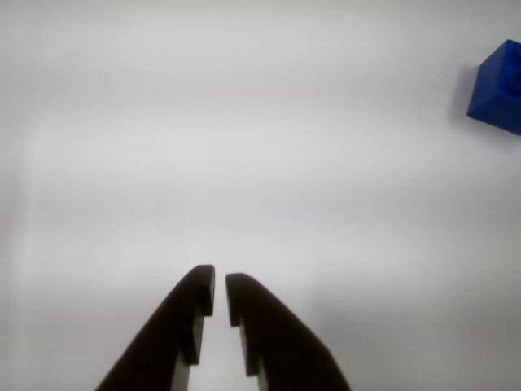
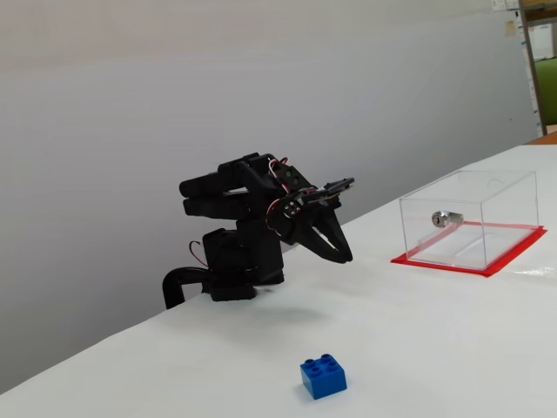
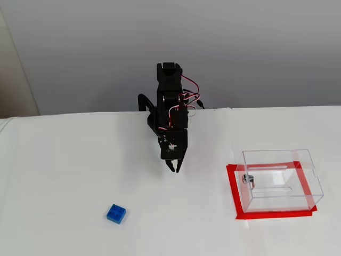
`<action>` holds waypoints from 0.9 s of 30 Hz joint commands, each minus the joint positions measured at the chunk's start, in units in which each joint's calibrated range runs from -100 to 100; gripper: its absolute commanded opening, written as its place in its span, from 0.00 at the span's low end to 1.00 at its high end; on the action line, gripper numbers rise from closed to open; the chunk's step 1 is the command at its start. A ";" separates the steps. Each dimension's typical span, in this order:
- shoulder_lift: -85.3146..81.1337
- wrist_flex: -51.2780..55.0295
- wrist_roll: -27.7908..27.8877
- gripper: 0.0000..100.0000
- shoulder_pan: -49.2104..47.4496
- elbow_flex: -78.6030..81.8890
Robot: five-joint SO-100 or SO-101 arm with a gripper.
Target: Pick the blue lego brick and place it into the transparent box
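Wrist view showed your hand (image 1: 220, 293) entering from the bottom edge, its two dark fingers nearly together with only a thin slit between the tips and nothing held. It hung over bare white bench (image 1: 244, 163). The blue lego brick (image 1: 498, 88) sat at the far right edge of that view, partly cut off by the frame, well apart from the fingers.

In a fixed view from the side, your black arm (image 2: 248, 231) was folded low over its base near the back of the bench, with the hand (image 2: 344, 255) pointing down and clear of the surface. The brick (image 2: 323, 376) lay on the bench in the foreground, studs up. It looked about square, so no long axis could be told; it sat turned so one corner faced the camera.

In a fixed view from above and in front, the brick (image 3: 116, 214) lay to the lower left of the hand (image 3: 174, 168), again rotated at an angle to the bench edge. The transparent box (image 3: 279, 178) stood on its red base at the right, well apart from both brick and hand, with a small silver cylinder (image 3: 248, 179) inside near its left wall.

The bench was plain white, and a pale grey wall (image 3: 256, 53) rose behind it.
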 commanded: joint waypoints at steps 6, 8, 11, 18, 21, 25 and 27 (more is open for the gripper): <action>6.84 3.89 -0.07 0.02 0.22 -16.17; 7.18 3.89 -0.07 0.02 0.30 -18.43; 7.52 3.89 0.04 0.02 0.37 -20.96; 7.60 3.37 0.25 0.02 6.06 -21.95; 7.60 3.37 0.14 0.02 9.76 -21.95; 7.60 3.72 -0.17 0.02 15.38 -21.95; 7.60 3.72 -0.17 0.02 18.41 -21.95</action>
